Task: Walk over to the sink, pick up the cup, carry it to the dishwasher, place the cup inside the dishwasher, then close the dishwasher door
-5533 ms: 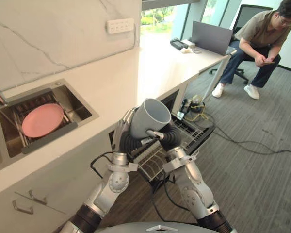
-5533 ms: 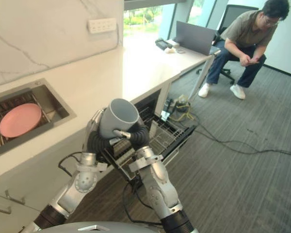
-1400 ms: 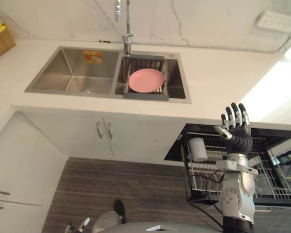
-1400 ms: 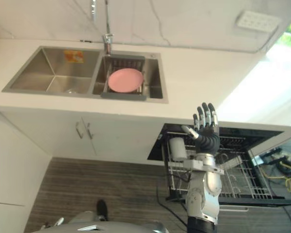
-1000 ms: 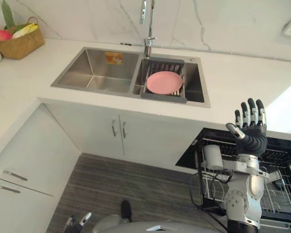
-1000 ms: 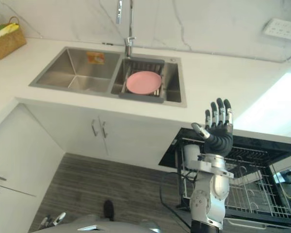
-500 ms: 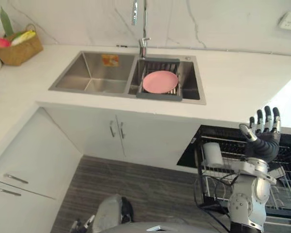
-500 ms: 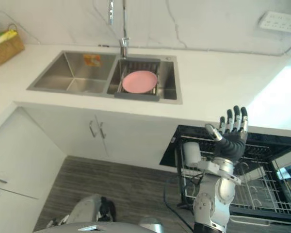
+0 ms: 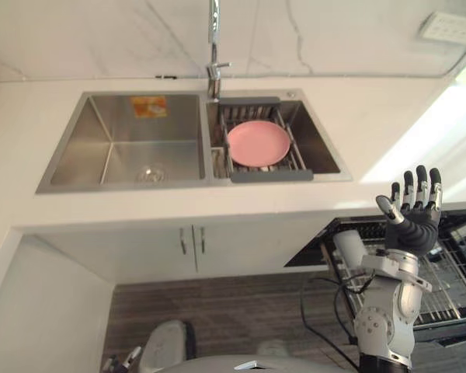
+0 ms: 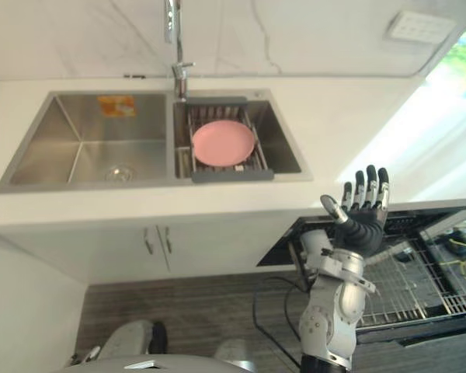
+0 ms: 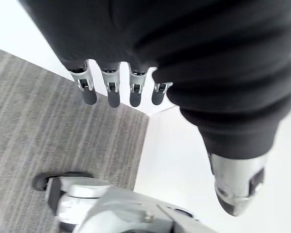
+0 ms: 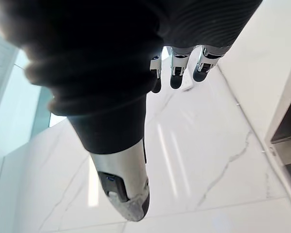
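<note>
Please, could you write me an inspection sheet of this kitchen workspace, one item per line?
Surface: white counter with a double sink set into it.
Job's things: cup sits at the left end of the pulled-out dishwasher rack; the dishwasher is open, door not yet closed.
Clutter: pink plate on a drainer in the sink's right basin.
Hands: right hand raised over the rack, fingers straight, holding nothing; left hand low over the floor, fingers relaxed, holding nothing.
Cables: black ones by the open dishwasher.
Surroundings: marble wall, faucet, wall socket, cabinet doors, grey floor.
</note>
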